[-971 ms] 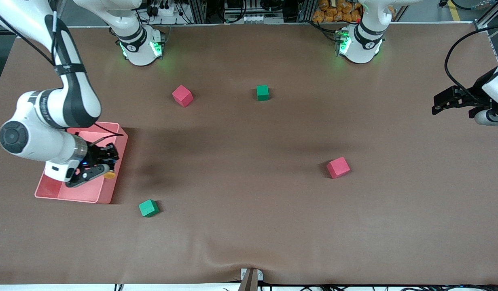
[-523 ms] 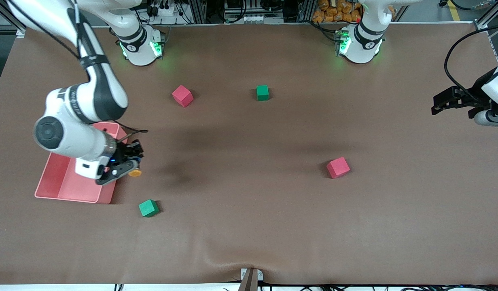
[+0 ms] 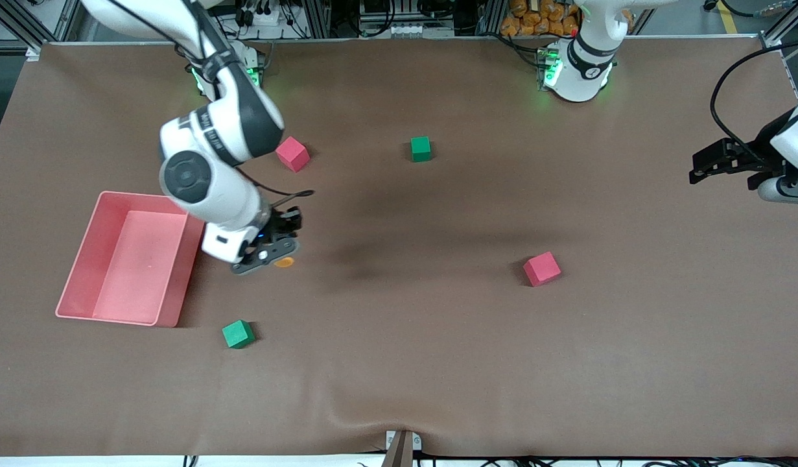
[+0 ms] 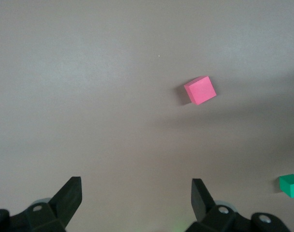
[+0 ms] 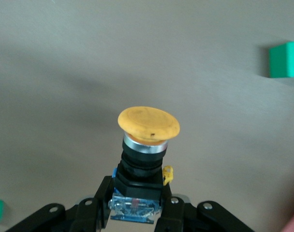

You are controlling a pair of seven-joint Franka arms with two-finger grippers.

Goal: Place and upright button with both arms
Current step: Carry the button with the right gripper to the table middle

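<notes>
The carry step: right gripper (image 3: pixel 277 254) jaws grasping the button (image 5: pixel 148 126) over the desk (image 3: pixel 437 363), wanting a gentle set-down (left gripper (image 4: pixel 136 200) waits, jaws released)

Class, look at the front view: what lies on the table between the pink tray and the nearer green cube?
Nothing: in the front view, only bare brown table separates the pink tray from the nearer green cube.
</notes>
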